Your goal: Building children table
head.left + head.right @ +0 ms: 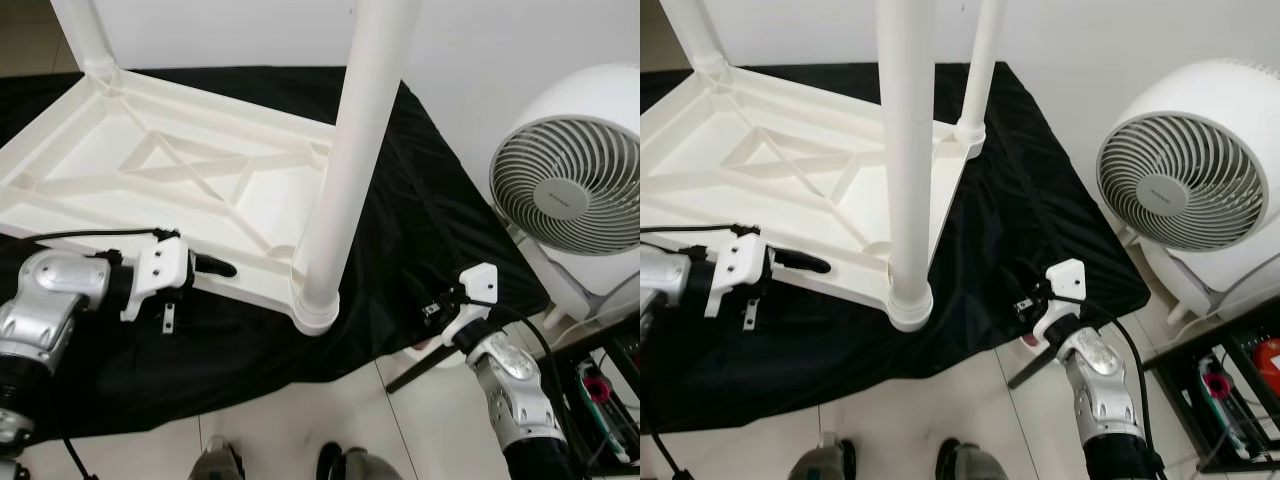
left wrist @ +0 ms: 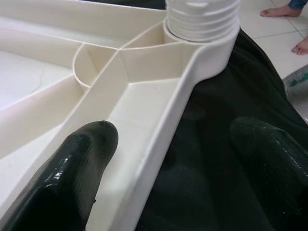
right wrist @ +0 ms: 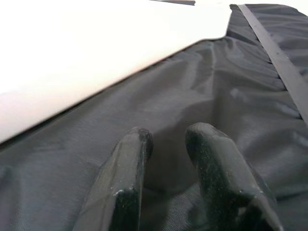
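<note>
1. Upturned white children's table (image 1: 150, 170) lying on a black cloth (image 1: 430, 250), near leg (image 1: 345, 160) standing upright in its corner socket (image 1: 316, 310); a white fan (image 1: 570, 190) close on the right.
2. Left tool (image 2: 168, 159) spread astride the table's near rim, one finger (image 2: 79, 159) inside, the other over cloth.
3. Right tool (image 3: 166, 166) nearly pressed together, pinching nothing, low over the cloth just beside the socket.
4. Likely risks: toppling a possibly half-seated leg by a sideways nudge; sliding the frame on slippery cloth; snagging fabric.
</note>
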### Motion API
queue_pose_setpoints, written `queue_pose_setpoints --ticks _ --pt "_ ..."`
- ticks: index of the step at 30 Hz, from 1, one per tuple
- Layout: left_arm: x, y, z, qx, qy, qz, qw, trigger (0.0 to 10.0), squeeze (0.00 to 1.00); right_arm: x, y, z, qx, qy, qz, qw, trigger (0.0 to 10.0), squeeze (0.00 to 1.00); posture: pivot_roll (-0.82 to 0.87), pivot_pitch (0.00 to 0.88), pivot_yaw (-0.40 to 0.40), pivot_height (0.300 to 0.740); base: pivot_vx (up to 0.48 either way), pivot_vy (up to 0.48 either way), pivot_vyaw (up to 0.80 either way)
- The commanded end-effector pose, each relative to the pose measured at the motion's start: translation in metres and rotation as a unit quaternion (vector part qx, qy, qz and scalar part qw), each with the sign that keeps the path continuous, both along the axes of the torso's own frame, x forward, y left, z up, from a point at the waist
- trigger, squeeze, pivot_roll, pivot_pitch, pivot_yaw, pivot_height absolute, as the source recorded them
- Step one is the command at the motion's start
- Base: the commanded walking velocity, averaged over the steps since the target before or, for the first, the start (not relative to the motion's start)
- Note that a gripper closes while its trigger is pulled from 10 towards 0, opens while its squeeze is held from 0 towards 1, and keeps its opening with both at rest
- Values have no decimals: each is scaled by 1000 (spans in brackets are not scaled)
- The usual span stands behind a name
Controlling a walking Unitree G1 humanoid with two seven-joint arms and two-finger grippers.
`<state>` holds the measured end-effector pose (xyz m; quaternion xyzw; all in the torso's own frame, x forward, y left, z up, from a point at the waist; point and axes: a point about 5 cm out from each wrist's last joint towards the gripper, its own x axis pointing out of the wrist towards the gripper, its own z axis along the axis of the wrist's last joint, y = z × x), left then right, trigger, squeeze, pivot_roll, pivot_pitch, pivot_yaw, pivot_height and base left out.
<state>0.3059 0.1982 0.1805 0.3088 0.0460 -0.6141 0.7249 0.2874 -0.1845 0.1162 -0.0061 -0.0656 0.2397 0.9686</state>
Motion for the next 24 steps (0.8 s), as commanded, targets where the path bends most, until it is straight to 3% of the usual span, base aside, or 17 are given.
queue_pose_setpoints --ticks 1,8,9,12,13,14,15,16,20,21,22,24 --pt "5 -1 -6 20 4 7 1000 10000 0 -4 -3 -4 -2 10 -6 1000 10000 0 142 132 -47 740 0 0 0" --pt "19 -1 -10 41 12 32 999 9922 0 -8 -7 -4 -2 9 -18 1000 10000 0 127 137 -37 740 0 0 0" --pt "20 0 -11 50 12 34 998 4627 0 -9 -8 -5 -1 9 -21 1000 10000 0 122 139 -32 740 0 0 0" --pt "21 1 -11 57 11 34 998 4627 0 -10 -8 -5 -1 10 -22 1000 10000 0 122 139 -32 740 0 0 0" --pt "22 2 -11 61 13 35 997 4157 0 -11 -9 -6 -2 10 -24 1000 10000 0 119 140 -28 740 0 0 0" --pt "23 3 -11 60 9 37 997 2980 0 -12 -9 -6 -2 10 -27 1000 10000 0 114 143 -20 740 0 0 0" --pt "23 3 -11 60 9 37 997 2980 0 -12 -9 -6 -2 10 -27 1000 10000 0 114 143 -20 740 0 0 0" --pt "25 3 -10 60 5 40 997 2157 0 -12 -10 -6 -2 10 -30 1000 10000 0 113 145 -19 740 0 0 0" --pt "27 5 -8 59 1 40 997 2235 0 -13 -11 -6 -2 10 -34 999 10000 0 112 149 -12 740 0 0 0" --pt "28 5 -7 58 2 42 997 1176 0 -14 -11 -6 -1 11 -37 999 10000 0 113 151 -12 740 0 0 0" --pt "28 5 -7 57 2 41 998 2000 0 -14 -11 -6 -1 11 -39 999 10000 0 115 153 -12 740 0 0 0" --pt "28 5 -7 57 2 41 998 2000 0 -14 -11 -6 -1 11 -39 999 10000 0 115 153 -12 740 0 0 0"
